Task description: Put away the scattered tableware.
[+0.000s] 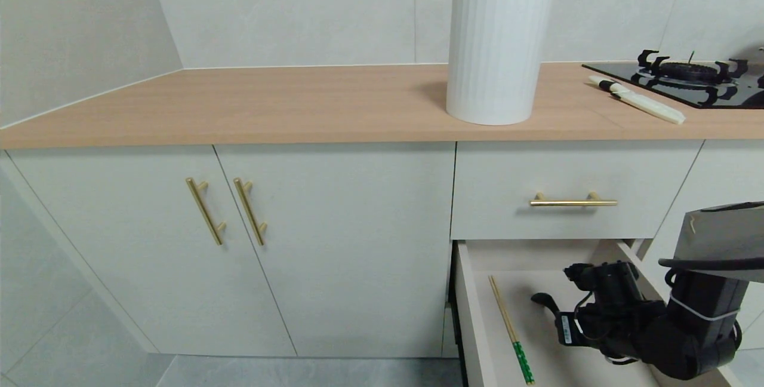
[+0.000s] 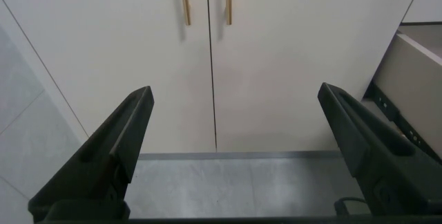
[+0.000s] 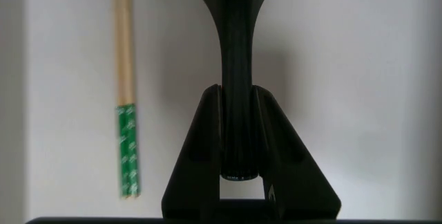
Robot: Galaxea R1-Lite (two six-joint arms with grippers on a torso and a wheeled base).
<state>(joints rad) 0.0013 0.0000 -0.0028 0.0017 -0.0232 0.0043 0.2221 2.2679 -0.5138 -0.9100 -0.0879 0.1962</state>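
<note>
Task judged partly done: one pair of chopsticks [image 1: 507, 327] lies in the open drawer [image 1: 468, 303]. The right hand [image 1: 558, 314] is clamped tight on the handle of one black spoon [image 1: 542, 299] inside that drawer, near the chopsticks; contact with the drawer floor cannot be confirmed. Outstanding: one pale utensil [image 1: 635, 99] on the tabletop [image 1: 268, 100], between one white ribbed container [image 1: 498, 52] and the hob; the left hand [image 2: 235, 96] is spread wide, holding nothing, facing the cupboard doors.

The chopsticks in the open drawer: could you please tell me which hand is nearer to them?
Right. The right hand is inside the drawer beside the chopsticks, shut on a black spoon; the left hand is open, outside, facing the cabinet doors.
</note>
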